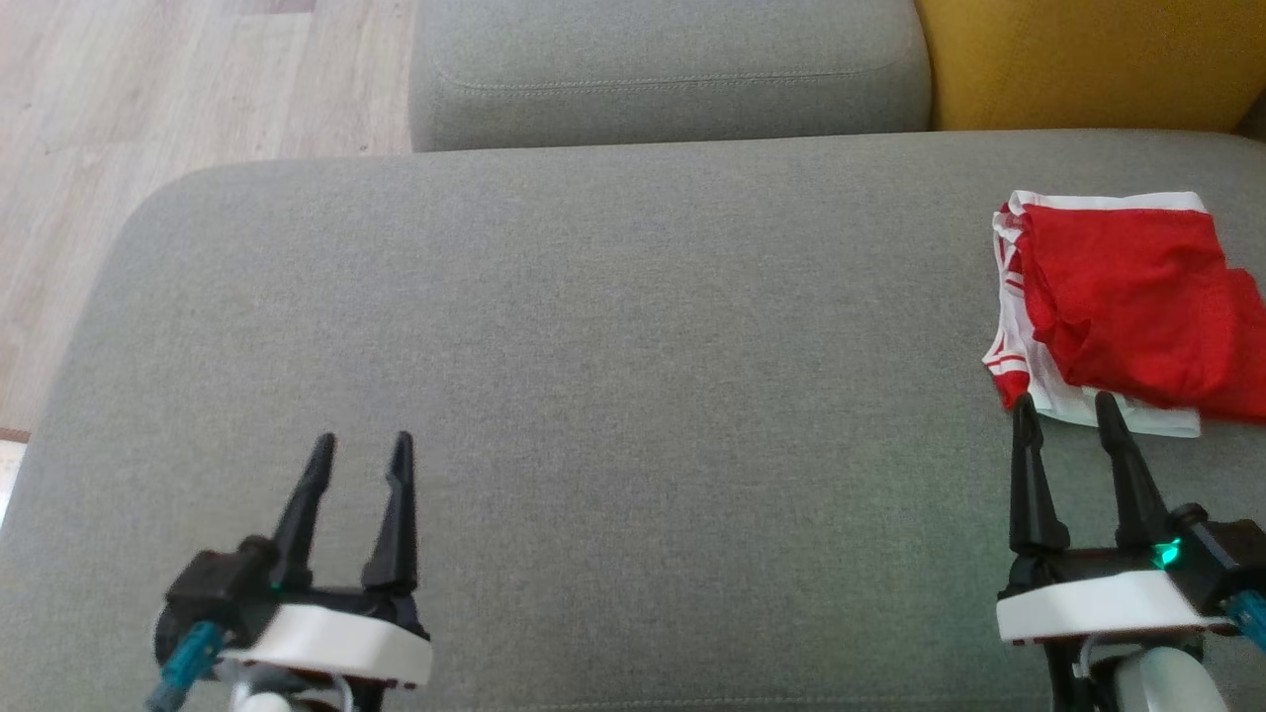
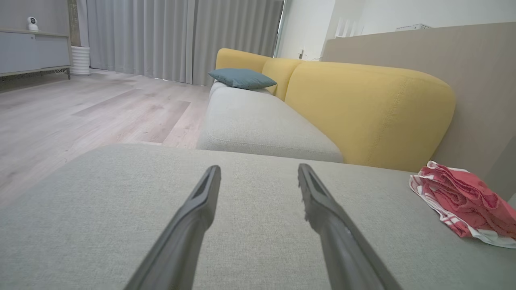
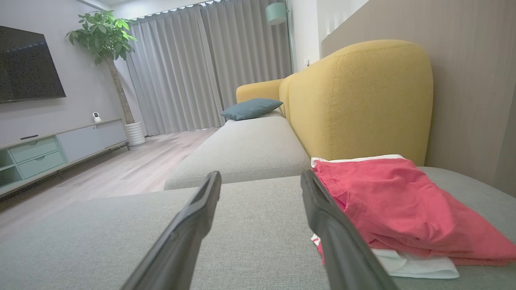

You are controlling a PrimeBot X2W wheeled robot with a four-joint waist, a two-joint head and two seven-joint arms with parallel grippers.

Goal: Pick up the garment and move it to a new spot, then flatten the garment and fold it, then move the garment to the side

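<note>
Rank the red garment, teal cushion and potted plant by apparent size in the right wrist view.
1. red garment: largest, partly because it lies nearest the camera.
2. potted plant: far off by the curtain.
3. teal cushion: smallest.

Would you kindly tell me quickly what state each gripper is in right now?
Left gripper: open, holding nothing, over the grey cushion.
Right gripper: open, holding nothing, close to the red garment.
</note>
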